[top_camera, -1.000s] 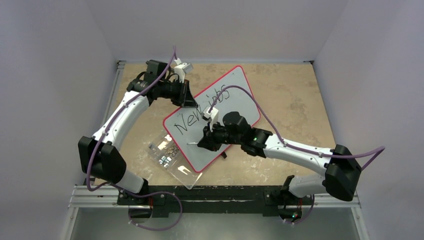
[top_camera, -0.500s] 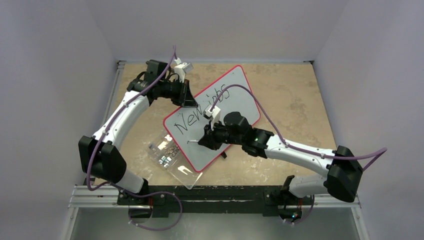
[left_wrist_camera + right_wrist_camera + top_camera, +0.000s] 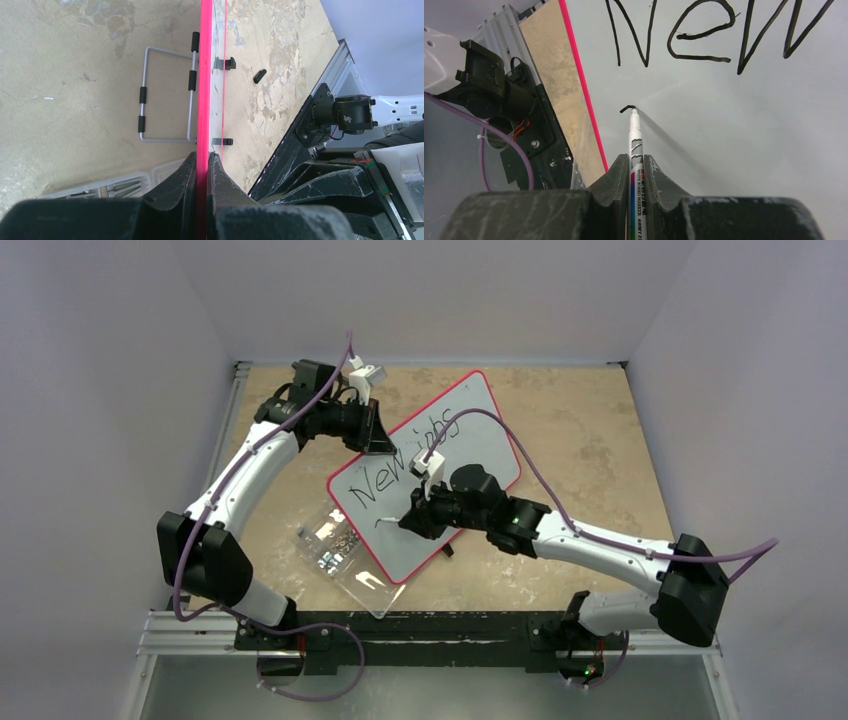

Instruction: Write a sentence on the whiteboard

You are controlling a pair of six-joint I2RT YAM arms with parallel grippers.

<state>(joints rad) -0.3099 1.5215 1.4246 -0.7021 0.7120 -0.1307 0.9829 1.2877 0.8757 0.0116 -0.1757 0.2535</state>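
At the bottom centre of the right wrist view, the right pincer [image 3: 636,161] is clenched on a marker [image 3: 635,145] whose barrel reads "WHITE BOARD MARKER" and, partly cut off, "AWMY 23". Its tip touches the whiteboard [image 3: 734,130] mid-frame, where a short hooked stroke has appeared within the last second, below and left of the "New" along the top edge. I judge this to be the second line of the sentence [image 3: 375,483] just begun: "New jobs" already reads in the overhead view, partly hidden by the arm, and more remains to be written. At the bottom centre of the left wrist view, the left pincer [image 3: 201,165] stays clamped on the whiteboard's red rim, steadying it. The whiteboard lies slanted across the middle of the surface [image 3: 590,430], with a clear box of screws [image 3: 335,545] at its lower left
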